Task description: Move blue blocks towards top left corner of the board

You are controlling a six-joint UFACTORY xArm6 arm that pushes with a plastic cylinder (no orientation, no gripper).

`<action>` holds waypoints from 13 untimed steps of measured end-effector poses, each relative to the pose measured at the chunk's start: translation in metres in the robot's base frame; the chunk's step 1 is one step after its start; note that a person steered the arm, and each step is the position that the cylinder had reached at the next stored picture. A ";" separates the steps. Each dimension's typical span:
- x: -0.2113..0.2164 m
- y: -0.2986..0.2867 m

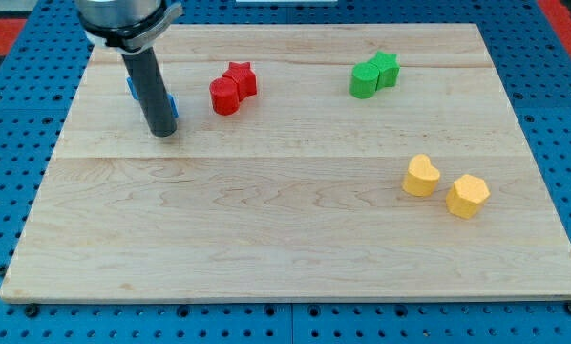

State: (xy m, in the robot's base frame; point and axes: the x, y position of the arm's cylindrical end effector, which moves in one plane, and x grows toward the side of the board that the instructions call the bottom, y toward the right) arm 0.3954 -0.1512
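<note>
My dark rod stands over the board's upper left, and my tip (162,132) rests on the wood just below the two blue blocks. The rod hides most of them: only a sliver of one blue block (130,88) shows at the rod's left and a sliver of the other blue block (173,106) at its right. They lie near the board's (285,239) top left area. Whether my tip touches them cannot be told.
A red star block (241,78) and a red cylinder (224,96) sit together right of the rod. A green pair (372,75) lies at the upper right. A yellow heart (420,177) and a yellow hexagon (468,195) lie at the right.
</note>
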 end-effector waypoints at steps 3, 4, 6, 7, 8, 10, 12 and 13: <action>-0.008 -0.026; -0.008 -0.026; -0.025 -0.031; -0.031 -0.031; -0.036 -0.031; -0.062 -0.010; -0.067 -0.010; -0.066 -0.010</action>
